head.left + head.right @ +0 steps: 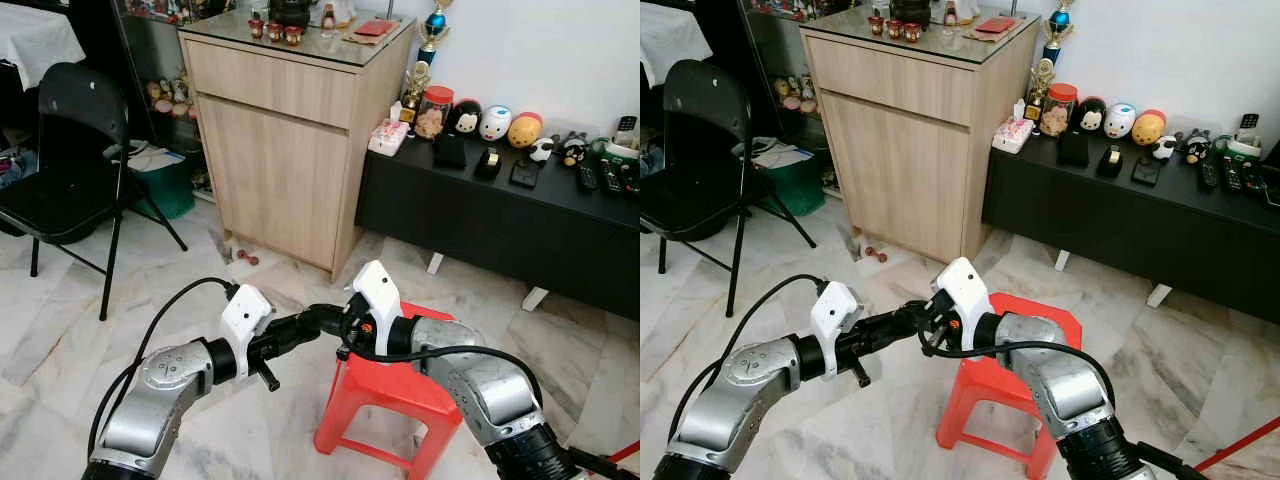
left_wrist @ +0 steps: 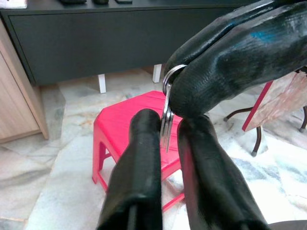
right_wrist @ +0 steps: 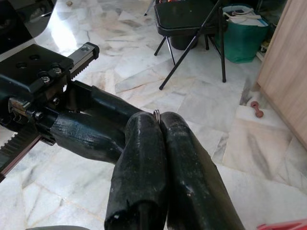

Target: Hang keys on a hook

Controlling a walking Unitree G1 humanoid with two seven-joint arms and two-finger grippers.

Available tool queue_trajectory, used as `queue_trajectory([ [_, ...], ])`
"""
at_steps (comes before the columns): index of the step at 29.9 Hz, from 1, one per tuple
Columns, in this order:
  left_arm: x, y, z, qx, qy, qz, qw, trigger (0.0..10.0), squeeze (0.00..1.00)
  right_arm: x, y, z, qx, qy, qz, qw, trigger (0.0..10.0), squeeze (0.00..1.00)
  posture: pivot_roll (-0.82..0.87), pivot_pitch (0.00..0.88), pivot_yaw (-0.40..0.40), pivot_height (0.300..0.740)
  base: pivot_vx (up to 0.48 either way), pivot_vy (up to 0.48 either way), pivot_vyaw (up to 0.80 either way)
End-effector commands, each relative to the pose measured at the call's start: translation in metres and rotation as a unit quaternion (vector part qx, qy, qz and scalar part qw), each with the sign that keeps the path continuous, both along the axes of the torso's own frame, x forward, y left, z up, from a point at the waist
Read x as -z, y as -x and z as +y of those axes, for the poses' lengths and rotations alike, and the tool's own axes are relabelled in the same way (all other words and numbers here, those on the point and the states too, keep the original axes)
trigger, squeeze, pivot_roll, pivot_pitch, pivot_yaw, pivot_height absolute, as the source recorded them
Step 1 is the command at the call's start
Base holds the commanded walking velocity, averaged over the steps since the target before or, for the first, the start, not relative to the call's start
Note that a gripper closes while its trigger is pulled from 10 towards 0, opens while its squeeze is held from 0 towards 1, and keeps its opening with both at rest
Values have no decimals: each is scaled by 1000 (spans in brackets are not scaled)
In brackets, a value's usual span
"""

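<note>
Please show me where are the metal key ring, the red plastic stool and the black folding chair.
Metal key ring (image 2: 167, 81), left wrist view, on its silver loop.
Red plastic stool (image 1: 425, 392), left eye view, on its seat.
Black folding chair (image 1: 85, 100), left eye view, on its backrest.

Silver arms with black cables and white wrist housings end in each black-fingered pincer, left pincer (image 1: 318, 318) and right pincer (image 3: 158, 125).
</note>
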State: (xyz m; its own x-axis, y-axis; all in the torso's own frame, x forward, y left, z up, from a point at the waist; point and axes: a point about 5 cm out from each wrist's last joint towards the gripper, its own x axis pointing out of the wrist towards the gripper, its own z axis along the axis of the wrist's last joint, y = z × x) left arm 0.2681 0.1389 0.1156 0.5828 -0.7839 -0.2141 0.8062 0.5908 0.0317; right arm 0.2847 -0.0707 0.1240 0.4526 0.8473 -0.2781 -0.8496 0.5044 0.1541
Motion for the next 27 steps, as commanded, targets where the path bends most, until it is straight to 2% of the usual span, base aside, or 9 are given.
queue_trajectory([
  [1, 0, 4, -3, 12, 6, 4, 1000, 0, 0, 0, -2, -4, 6, 5, -2, 1000, 10000, 0, 46, 0, -86, 740, 0, 0, 0],
  [20, -1, 7, -2, 25, 4, 9, 1000, 0, 0, 4, -4, -12, 12, 19, -7, 1000, 10000, 0, 46, 0, -86, 740, 0, 0, 0],
  [21, 0, 7, -1, 26, 2, 12, 1000, 0, 0, 4, -4, -13, 12, 20, -8, 1000, 10000, 306, 46, 0, -86, 740, 0, 0, 0],
  [22, 2, 8, -1, 29, -6, 17, 999, 0, 0, 4, -5, -15, 11, 26, -11, 1000, 10000, 1000, 46, 0, -86, 740, 0, 0, 0],
  [25, 3, 9, 0, 32, -8, 20, 999, 0, 0, 4, -5, -17, 9, 32, -15, 999, 10000, 1000, 47, 0, -87, 740, 0, 0, 0],
  [27, 3, 11, 1, 34, -12, 25, 999, 0, 0, 4, -8, -27, 16, 52, -20, 998, 10000, 1000, 47, 0, -88, 740, 0, 0, 0],
])
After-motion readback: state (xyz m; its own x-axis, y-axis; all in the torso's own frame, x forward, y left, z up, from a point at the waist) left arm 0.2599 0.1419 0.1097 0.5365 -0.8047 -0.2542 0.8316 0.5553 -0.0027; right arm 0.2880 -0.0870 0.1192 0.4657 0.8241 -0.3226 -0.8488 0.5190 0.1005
